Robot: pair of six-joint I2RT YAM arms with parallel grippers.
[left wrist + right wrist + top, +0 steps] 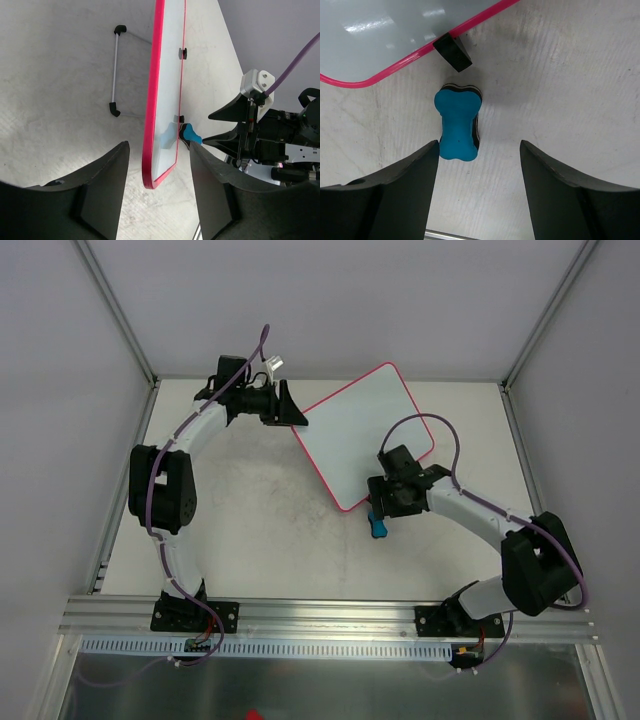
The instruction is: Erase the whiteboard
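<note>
The whiteboard (365,435), white with a pink-red rim, sits slanted in the middle of the table; no marks show on its face. My left gripper (296,416) is at its left corner. In the left wrist view the board's corner (159,175) lies between the open fingers (116,165), with a gap on each side. A blue bone-shaped eraser (458,125) lies on the table just off the board's near edge (395,62), beside a black foot (452,51). My right gripper (479,150) hovers open over the eraser, which sits close to its left finger.
A thin wire stand with black end caps (115,70) sticks out behind the board. The right gripper's fingers (227,127) show beyond the eraser (189,134) in the left wrist view. Grey walls and metal posts (120,310) ring the table; a rail (330,615) runs along its near edge.
</note>
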